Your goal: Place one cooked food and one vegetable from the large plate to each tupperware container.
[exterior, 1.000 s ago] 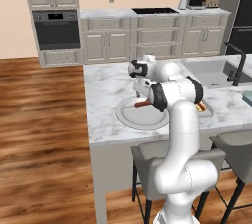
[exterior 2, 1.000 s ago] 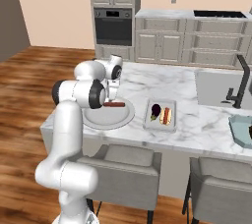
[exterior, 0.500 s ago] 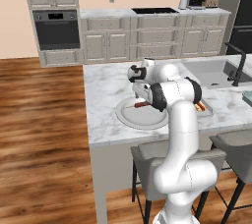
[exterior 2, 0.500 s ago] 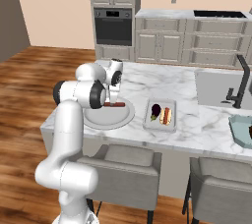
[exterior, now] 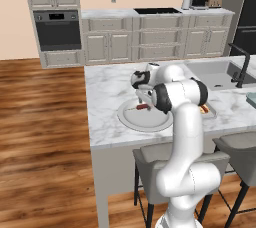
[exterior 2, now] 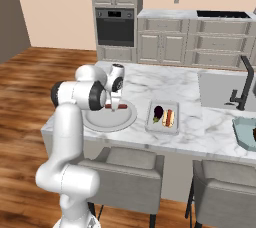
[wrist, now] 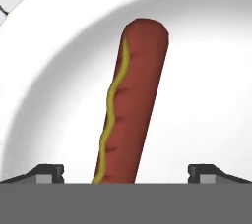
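1. The gripper (wrist: 126,171) hung low over the large plate (exterior: 131,118), its two dark fingertips (wrist: 47,171) set as wide apart as they go, one on each side of a sausage (wrist: 133,105) and not touching it.
2. Nothing was held between the jaws.
3. The sausage was reddish brown with a wavy yellow line of mustard along it. It lay flat on the bare white floor of the plate, inside the raised rim.
4. In the right base view the large plate (exterior 2: 125,120) sat on the marble counter (exterior 2: 210,127) near its front edge, toward the left end of the island, with the gripper (exterior 2: 114,107) just above it.
5. To the right of the plate, just beside it, stood the pale rectangular container (exterior 2: 152,122). It held a dark purple eggplant (exterior 2: 158,113) on its left and a sausage in a bun (exterior 2: 170,116) on its right.
6. The teal container (exterior 2: 242,132) stood well apart at the far right of the counter, cut by the picture's edge.
7. A dark faucet (exterior 2: 242,86) rose over the sink (exterior 2: 215,89) behind the containers.
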Controlling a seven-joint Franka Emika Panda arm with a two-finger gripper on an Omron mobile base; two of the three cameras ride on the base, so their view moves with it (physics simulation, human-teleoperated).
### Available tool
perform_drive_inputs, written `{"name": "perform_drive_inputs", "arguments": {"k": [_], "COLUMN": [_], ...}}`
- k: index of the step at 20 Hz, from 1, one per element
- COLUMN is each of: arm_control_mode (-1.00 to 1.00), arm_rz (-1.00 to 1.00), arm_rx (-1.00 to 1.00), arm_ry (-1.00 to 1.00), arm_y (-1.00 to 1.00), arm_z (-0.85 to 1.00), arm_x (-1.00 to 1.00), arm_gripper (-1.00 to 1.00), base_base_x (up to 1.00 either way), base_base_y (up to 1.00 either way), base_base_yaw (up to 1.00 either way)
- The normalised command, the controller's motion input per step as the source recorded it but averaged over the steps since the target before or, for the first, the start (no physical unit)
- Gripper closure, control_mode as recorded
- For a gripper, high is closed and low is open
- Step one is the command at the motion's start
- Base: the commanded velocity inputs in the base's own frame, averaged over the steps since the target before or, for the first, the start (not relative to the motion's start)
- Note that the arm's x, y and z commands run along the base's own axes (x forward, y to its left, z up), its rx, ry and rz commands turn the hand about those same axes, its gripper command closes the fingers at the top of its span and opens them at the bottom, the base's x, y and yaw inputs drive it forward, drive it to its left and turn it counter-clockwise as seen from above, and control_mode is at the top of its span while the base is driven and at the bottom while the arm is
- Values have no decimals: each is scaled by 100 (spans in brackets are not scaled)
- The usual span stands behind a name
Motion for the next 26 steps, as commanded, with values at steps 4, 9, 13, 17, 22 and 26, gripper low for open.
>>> {"name": "perform_drive_inputs", "arguments": {"k": [4, 9, 13, 17, 22, 26], "arm_control_mode": [-100, -100, -100, -100, -100, -100], "arm_rz": [0, 0, 0, 0, 0, 0], "arm_rx": [0, 0, 0, 0, 0, 0], "arm_ry": [-2, -1, 0, 0, 0, 0], "arm_y": [0, 0, 0, 0, 0, 0], "arm_z": [-17, -8, 0, 0, -1, -1], "arm_x": [-1, 0, 14, 18, 10, 0], "arm_gripper": [-100, -100, -100, -100, -100, -100], "base_base_x": [0, 0, 0, 0, 0, 0], "base_base_y": [0, 0, 0, 0, 0, 0], "base_base_yaw": [0, 0, 0, 0, 0, 0]}}
